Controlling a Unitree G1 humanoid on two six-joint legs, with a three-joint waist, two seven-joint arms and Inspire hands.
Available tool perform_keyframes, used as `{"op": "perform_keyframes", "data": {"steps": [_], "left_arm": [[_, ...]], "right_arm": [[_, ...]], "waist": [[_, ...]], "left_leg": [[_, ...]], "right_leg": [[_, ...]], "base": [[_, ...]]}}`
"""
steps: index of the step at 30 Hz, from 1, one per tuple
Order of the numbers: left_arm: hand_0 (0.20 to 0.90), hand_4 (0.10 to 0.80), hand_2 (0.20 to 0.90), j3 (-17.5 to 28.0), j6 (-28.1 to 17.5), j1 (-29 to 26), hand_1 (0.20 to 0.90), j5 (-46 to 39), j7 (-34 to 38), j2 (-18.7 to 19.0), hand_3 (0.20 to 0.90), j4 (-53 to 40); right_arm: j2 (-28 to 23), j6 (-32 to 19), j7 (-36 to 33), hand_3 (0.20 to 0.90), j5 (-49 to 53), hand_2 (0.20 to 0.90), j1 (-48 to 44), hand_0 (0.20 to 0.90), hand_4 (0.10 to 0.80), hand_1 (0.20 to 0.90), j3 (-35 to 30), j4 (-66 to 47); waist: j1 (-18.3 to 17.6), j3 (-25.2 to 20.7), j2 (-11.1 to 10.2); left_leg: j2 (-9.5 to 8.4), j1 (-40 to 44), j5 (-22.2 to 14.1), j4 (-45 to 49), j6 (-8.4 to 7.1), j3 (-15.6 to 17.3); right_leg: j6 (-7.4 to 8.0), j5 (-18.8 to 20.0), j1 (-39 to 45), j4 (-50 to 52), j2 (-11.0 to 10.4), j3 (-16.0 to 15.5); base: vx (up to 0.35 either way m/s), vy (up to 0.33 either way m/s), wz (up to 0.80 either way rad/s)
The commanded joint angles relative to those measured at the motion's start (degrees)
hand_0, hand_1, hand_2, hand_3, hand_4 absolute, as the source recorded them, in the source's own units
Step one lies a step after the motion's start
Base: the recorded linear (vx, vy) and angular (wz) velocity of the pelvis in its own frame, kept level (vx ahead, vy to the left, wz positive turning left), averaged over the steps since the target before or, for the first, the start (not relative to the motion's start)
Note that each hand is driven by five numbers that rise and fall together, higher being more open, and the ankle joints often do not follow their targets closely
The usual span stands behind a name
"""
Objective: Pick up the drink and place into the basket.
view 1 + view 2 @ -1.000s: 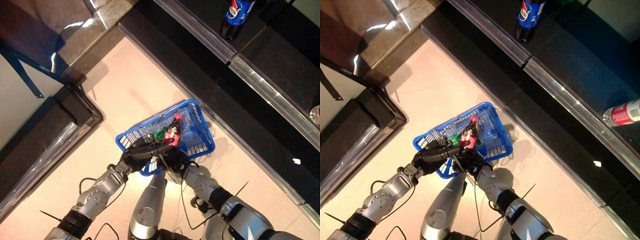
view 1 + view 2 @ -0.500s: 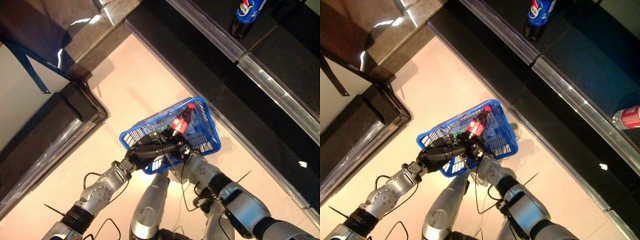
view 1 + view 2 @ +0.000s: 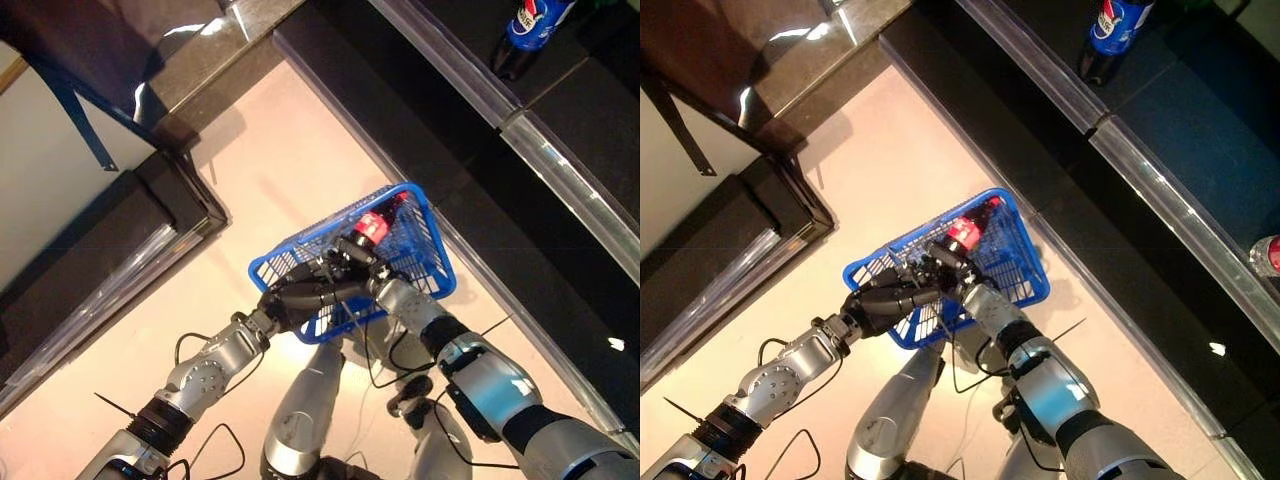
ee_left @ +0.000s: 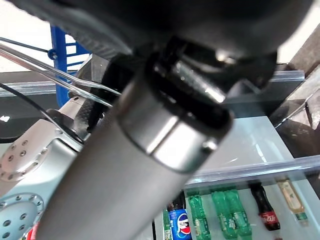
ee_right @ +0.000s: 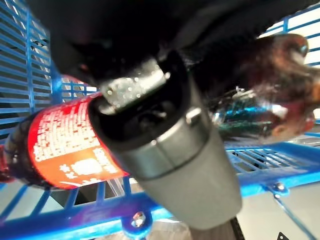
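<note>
A blue wire basket hangs above the floor in front of me. My left hand reaches in from the lower left and grips its thin wire handle. The drink, a dark cola bottle with a red label, lies tilted inside the basket with its cap towards the far corner. My right hand is inside the basket, curled round the bottle's lower part. The right wrist view shows the red label against the blue mesh. A second item with a green-blue wrapper lies beside it.
Dark shelving with glass-edged rails runs along the right; a blue-labelled bottle stands on it, and a red-labelled one lies at the edge. A low dark cabinet is on the left. Several bottles show on a lower shelf.
The camera has shifted. My right hand has reached further forward and carried the bottle from the basket's middle towards its far corner, tipping it lower. The left hand keeps hold of the basket.
</note>
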Motion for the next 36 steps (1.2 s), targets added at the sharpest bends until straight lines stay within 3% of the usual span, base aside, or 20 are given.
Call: {"op": "perform_keyframes", "data": {"steps": [1, 6, 22, 30, 32, 35, 36], "left_arm": [[0.300, 0.100, 0.300, -1.88, -4.37, -6.96, 0.300, -9.15, -12.67, -5.73, 0.200, -25.45], [0.300, 0.100, 0.300, -1.80, -4.88, -6.82, 0.300, -9.41, -11.60, -6.15, 0.200, -25.18], [0.300, 0.100, 0.300, -1.89, -5.00, -5.57, 0.300, -9.05, -11.16, -6.90, 0.200, -24.89], [0.300, 0.100, 0.300, -1.33, -5.18, -4.63, 0.300, -8.94, -11.11, -6.94, 0.200, -25.26], [0.300, 0.100, 0.300, -0.92, -5.03, -4.48, 0.300, -8.86, -11.20, -6.90, 0.200, -25.38], [0.300, 0.100, 0.300, -0.26, -4.72, -2.44, 0.300, -8.61, -11.56, -6.91, 0.200, -25.74], [0.300, 0.100, 0.300, 0.00, -4.72, -2.39, 0.300, -8.58, -11.64, -6.82, 0.200, -25.97]], "right_arm": [[3.41, 0.73, 4.32, 0.900, 1.17, 0.900, -12.19, 0.900, 0.800, 0.900, -1.75, -0.20], [3.11, 4.33, 6.69, 0.900, -0.74, 0.900, -12.52, 0.900, 0.800, 0.900, -1.44, 2.25], [1.54, 4.86, 12.85, 0.900, -5.64, 0.900, -9.13, 0.900, 0.800, 0.900, 0.36, 2.37], [0.52, 2.47, 14.91, 0.900, -6.49, 0.900, -6.99, 0.900, 0.800, 0.900, 0.84, -0.26], [0.03, 1.79, 15.28, 0.900, -6.84, 0.900, -6.60, 0.900, 0.800, 0.900, 0.99, -1.48], [-1.32, -0.76, 16.06, 0.900, -6.86, 0.900, -4.12, 0.900, 0.800, 0.900, 1.49, -5.35], [-1.62, -1.14, 15.91, 0.900, -6.78, 0.900, -3.97, 0.900, 0.800, 0.900, 1.60, -6.25]], "waist": [[0.61, -1.52, 4.91], [0.98, -1.52, 4.90], [0.39, -1.52, 4.04], [-0.29, -1.52, 4.05], [-0.39, -1.52, 4.23], [-0.98, -1.52, 3.67], [-0.98, -1.52, 3.88]], "left_leg": [[-2.02, -1.97, -1.87, 4.36, 3.00, 0.56], [-2.02, -2.45, -1.79, 4.50, 3.04, 0.60], [-1.77, -2.79, -3.66, 5.43, 2.85, 1.03], [-1.36, -3.14, -3.73, 5.48, 2.80, 1.56], [-1.19, -4.05, -2.18, 5.12, 3.06, 1.68], [-1.15, -2.75, -3.72, 5.02, 2.71, 1.86], [-0.94, -3.73, -2.15, 4.70, 3.00, 1.97]], "right_leg": [[-1.65, 10.35, -2.03, -0.45, -1.10, 0.31], [-1.68, 10.30, -2.36, -0.20, -1.27, -0.01], [-0.84, 8.61, -3.59, 1.59, -1.67, 1.14], [-0.84, 8.50, -4.43, 2.00, -1.55, 1.54], [-1.53, 9.83, -5.15, 1.40, -1.31, 0.87], [-0.81, 8.38, -4.40, 1.65, -1.19, 1.75], [-1.48, 9.84, -5.11, 1.00, -1.01, 1.07]], "base": [[0.000, 0.000, 0.00], [0.009, 0.008, 0.03], [0.018, -0.006, 0.00], [-0.008, 0.003, 0.00], [-0.076, 0.022, -0.05], [0.047, -0.032, -0.01], [-0.088, 0.023, -0.02]]}}
